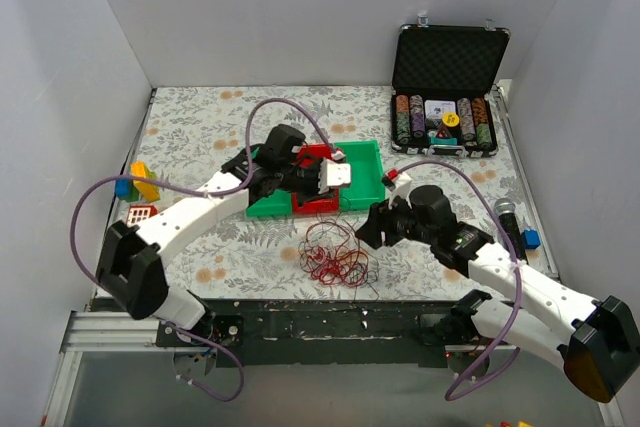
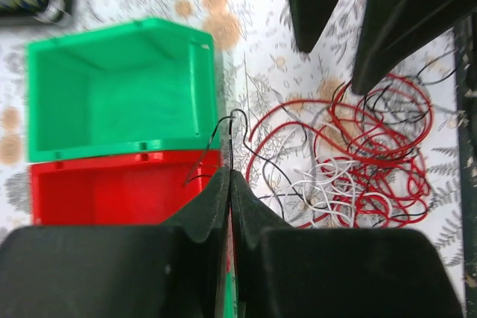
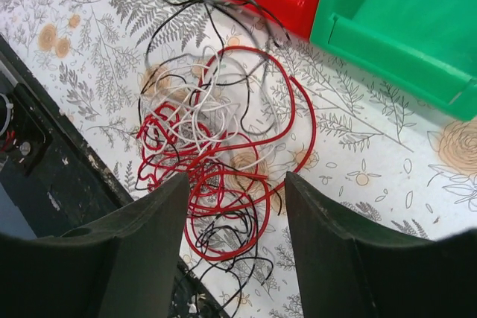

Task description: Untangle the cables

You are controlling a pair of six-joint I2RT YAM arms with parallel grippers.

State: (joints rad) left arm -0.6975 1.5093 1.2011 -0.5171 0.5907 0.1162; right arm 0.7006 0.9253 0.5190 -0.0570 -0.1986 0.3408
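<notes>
The left arm goes up from its base at the near edge, with the elbow far to the left, and stretches toward 2 o'clock over the worktop (image 1: 200,122). Its wrist hangs above the red bin (image 2: 112,188) and the green bin (image 2: 112,87). The right arm lies low and stretches from its elbow at the near right corner toward 10 o'clock.

Only the left wrist view shows that the left pincer (image 2: 229,178) is pressed together, with a thin dark strand (image 2: 232,121) going into the seam at its tips. From above this is too small to see. Both wrist views show the right pincer (image 3: 237,178) spread wide.

The cables (image 1: 335,252), loose loops of red, dark and whitish wire, lie in a heap on the worktop at 6 o'clock from the bins. In the top view the heap is at 6 o'clock from the left pincer and at 8 o'clock from the right pincer. In the right wrist view it lies just ahead of the spread fingers (image 3: 141,251), partly between them.
</notes>
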